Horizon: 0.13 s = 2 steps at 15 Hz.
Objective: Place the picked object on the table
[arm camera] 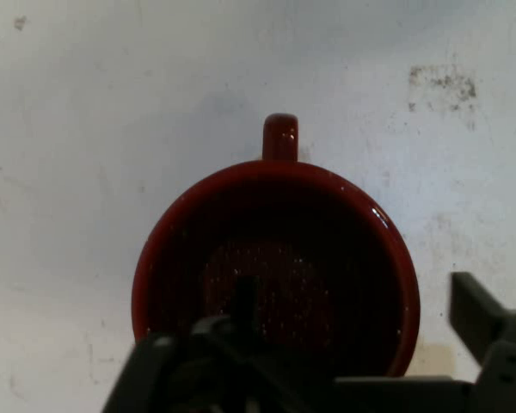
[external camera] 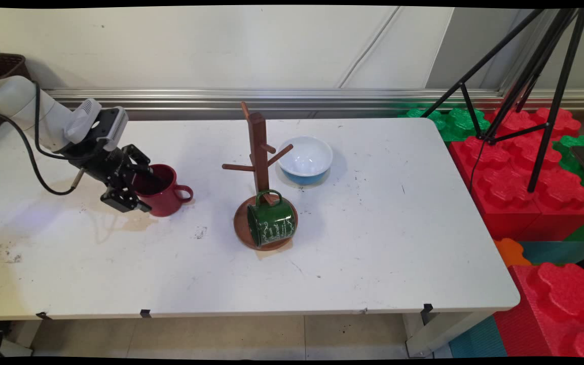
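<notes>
Looks like a robotics lab or test room, not anybody's kitchen. There's a white Kinova arm (external camera: 28,114) with cables hanging off it, working over a scuffed white folding table (external camera: 373,243) pushed up to a plain wall with a metal rail (external camera: 297,96) along it. A black tripod (external camera: 530,76) stands to the right on big red and green foam building blocks (external camera: 520,187). The mugs, bowl and wooden mug tree (external camera: 260,167) read as props.

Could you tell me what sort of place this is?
Probably a robotics lab's test area: a white table with a mug tree, a camera tripod and giant foam blocks beside it.
</notes>
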Tool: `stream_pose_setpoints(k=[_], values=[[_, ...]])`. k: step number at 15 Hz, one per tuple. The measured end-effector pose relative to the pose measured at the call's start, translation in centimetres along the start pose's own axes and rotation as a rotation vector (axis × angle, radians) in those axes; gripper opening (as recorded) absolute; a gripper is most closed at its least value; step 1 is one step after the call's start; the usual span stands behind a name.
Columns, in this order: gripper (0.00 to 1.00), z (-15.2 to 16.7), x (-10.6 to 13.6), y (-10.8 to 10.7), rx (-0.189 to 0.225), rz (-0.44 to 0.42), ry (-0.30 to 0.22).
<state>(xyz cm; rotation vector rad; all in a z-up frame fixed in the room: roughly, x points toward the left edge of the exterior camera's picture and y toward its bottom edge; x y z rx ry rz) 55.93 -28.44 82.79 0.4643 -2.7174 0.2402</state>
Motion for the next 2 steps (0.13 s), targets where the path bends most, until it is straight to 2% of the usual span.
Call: stream_pose_setpoints(k=[2], values=[[1.00,0.00,0.06,-0.05,0.000,-0.003,0.003]])
